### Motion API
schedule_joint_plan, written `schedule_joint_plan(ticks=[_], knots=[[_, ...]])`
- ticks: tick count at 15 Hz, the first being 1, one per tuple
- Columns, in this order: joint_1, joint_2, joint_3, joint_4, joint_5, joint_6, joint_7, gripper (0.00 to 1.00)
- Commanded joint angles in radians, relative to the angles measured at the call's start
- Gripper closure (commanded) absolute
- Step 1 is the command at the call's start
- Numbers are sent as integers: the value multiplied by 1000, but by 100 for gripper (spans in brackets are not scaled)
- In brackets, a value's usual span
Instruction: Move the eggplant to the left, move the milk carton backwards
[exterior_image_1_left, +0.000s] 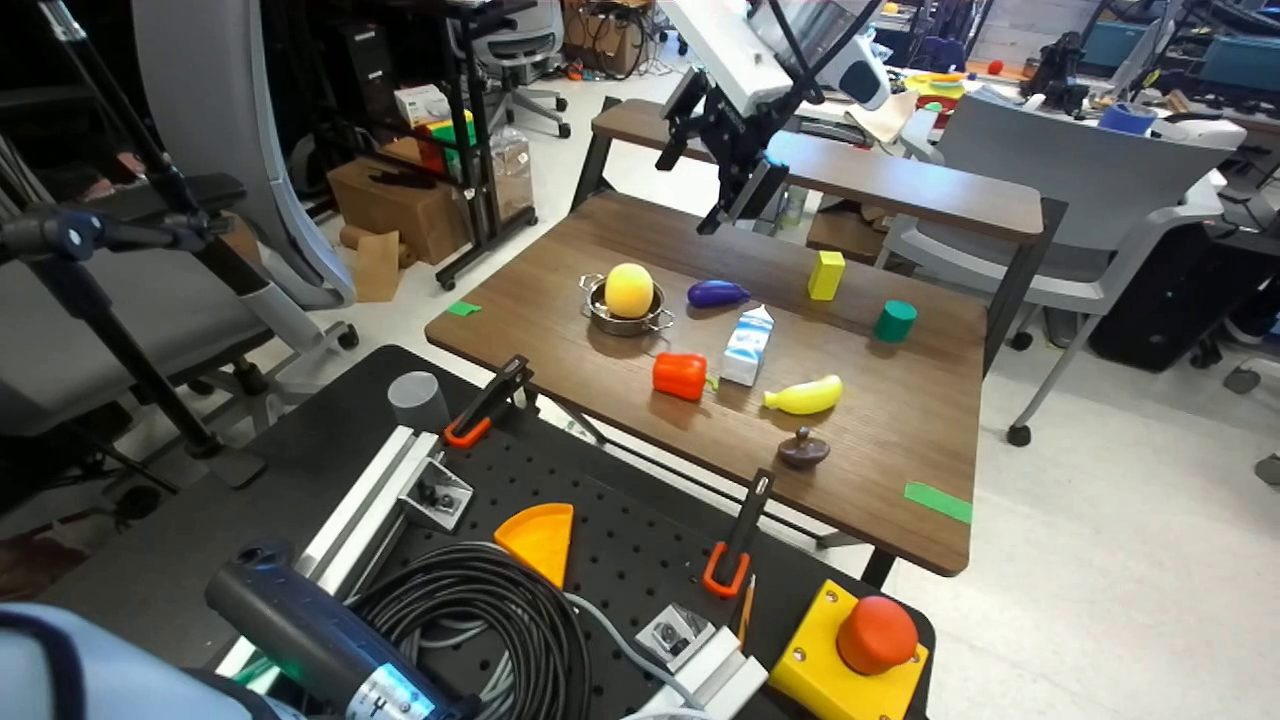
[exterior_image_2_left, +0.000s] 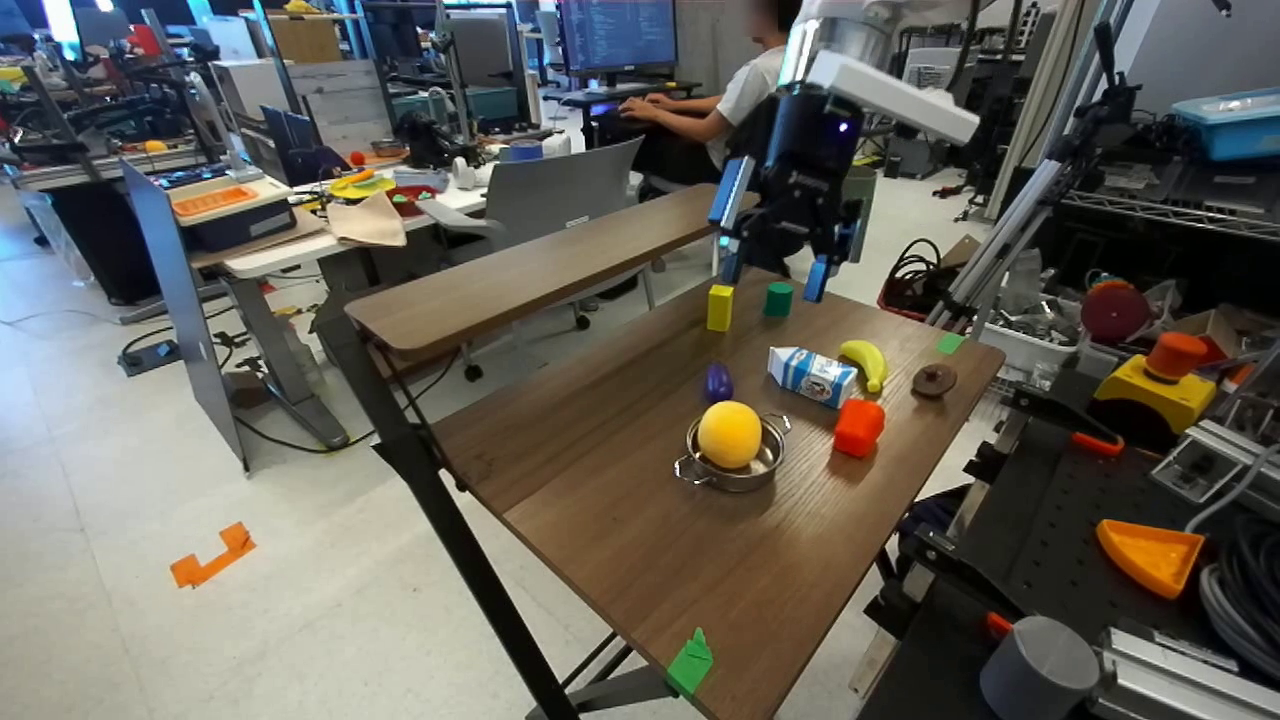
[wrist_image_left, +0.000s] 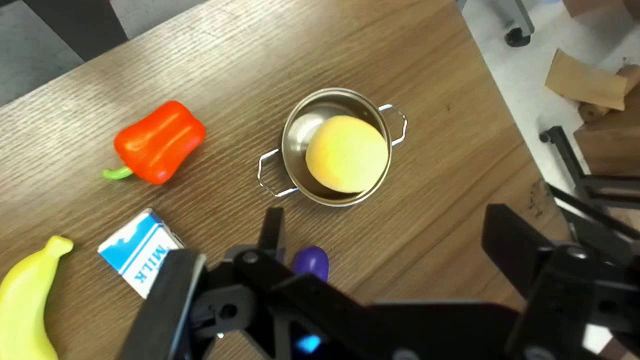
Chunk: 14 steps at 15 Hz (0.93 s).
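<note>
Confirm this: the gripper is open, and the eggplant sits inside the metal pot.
No: the eggplant lies on the table beside the metal pot, not in it; the pot holds a yellow ball, as both exterior views show. The gripper is indeed open.

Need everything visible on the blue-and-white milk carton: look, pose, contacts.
The boxy milk carton, white with blue bands, has one peaked end and "MILK" lettering legible in the wrist view; it looks like smooth card or plastic. In both exterior views it lies on its side, resting on the brown wood-look tabletop, with nothing else seen touching it. The open black gripper hides the peaked end in the wrist view.
</note>
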Motion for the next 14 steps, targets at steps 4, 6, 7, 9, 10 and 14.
schedule_joint_plan(ticks=[4, 6, 7, 9, 10, 14], knots=[[24, 253, 11, 238, -66, 83, 343, 0], [41, 310, 0, 290, -104, 91, 435, 0], [49, 336, -6, 314, -123, 94, 477, 0], [69, 387, -22, 362, -167, 77, 562, 0], [80, 408, -31, 380, -191, 73, 602, 0], [109, 457, -56, 423, -270, 64, 720, 0]])
